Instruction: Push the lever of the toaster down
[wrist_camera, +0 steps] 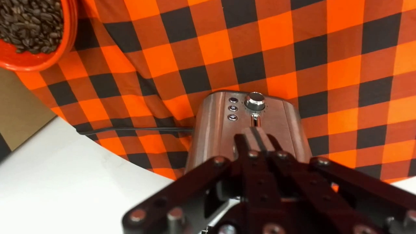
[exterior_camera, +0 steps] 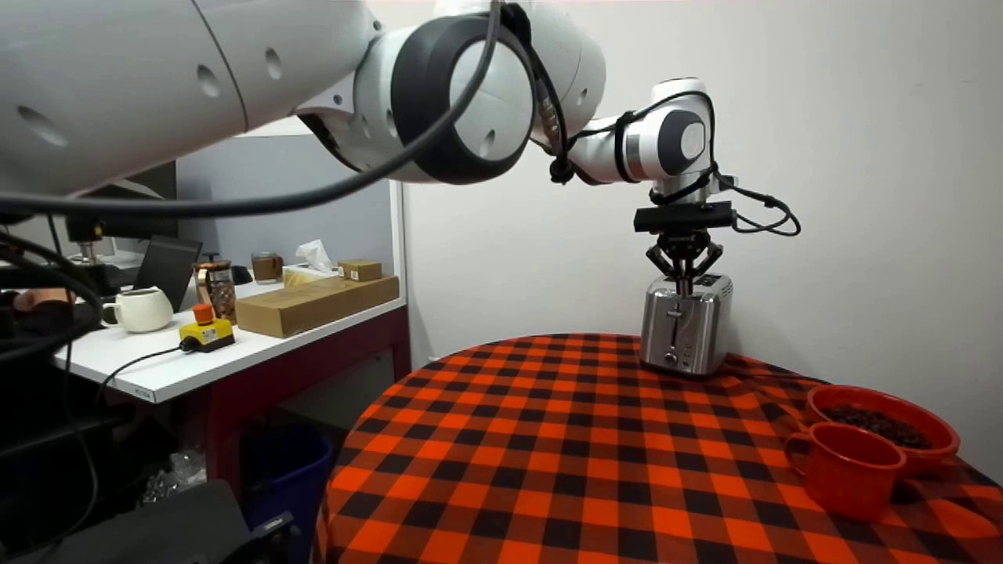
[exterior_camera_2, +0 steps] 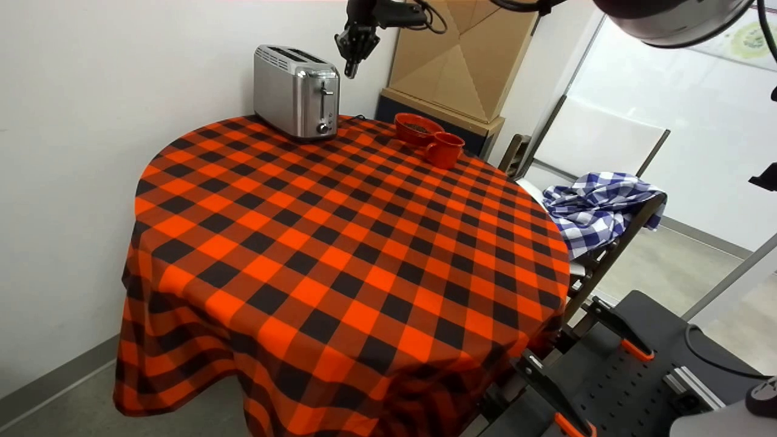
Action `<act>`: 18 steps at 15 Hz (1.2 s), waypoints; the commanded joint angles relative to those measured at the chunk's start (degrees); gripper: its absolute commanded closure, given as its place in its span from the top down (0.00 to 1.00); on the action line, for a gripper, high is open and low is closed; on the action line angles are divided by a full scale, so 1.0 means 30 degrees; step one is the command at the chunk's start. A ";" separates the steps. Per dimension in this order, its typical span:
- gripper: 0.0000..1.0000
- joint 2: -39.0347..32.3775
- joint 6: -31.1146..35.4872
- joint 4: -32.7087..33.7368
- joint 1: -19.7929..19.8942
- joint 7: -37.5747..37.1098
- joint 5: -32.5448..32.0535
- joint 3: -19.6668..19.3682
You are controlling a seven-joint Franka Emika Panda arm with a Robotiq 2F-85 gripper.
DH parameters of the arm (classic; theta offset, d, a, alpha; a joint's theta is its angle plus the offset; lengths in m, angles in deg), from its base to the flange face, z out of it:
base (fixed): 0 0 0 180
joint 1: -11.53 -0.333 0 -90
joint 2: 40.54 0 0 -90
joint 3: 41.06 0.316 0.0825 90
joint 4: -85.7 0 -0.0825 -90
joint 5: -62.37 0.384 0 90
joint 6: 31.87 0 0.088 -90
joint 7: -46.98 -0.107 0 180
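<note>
The shiny silver toaster (exterior_camera: 711, 333) stands upright at the far edge of the table; it also shows in an exterior view (exterior_camera_2: 279, 91) and in the wrist view (wrist_camera: 208, 133). Its lever (exterior_camera_2: 328, 92) sits near the upper end of the vertical slot on the end face and also shows in an exterior view (exterior_camera: 674, 313). My gripper (exterior_camera_2: 351, 71) is shut and empty, pointing down, in front of that face and slightly above the lever, with a visible gap to the toaster. In the wrist view the closed fingertips (wrist_camera: 255, 130) cover the lever and most of its slot.
A red bowl (exterior_camera: 936, 454) of dark beans and a red mug (exterior_camera: 850, 478) stand on the checked tablecloth (exterior_camera: 501, 446) beside the toaster. A black cord (wrist_camera: 136, 129) runs from the toaster. A white wall (exterior_camera: 533, 258) is close behind the toaster.
</note>
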State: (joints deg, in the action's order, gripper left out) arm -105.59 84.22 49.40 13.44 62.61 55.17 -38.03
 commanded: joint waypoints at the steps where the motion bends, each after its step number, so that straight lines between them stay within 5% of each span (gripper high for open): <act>1: 0.00 -0.1906 0.0046 0.2621 0.0006 0.0741 0.0293 0.0427; 18: 0.00 -0.3648 0.4918 0.3257 -0.0403 0.1609 0.0087 0.0857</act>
State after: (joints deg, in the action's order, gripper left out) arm -114.58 97.14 56.29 12.51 65.53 55.16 -36.07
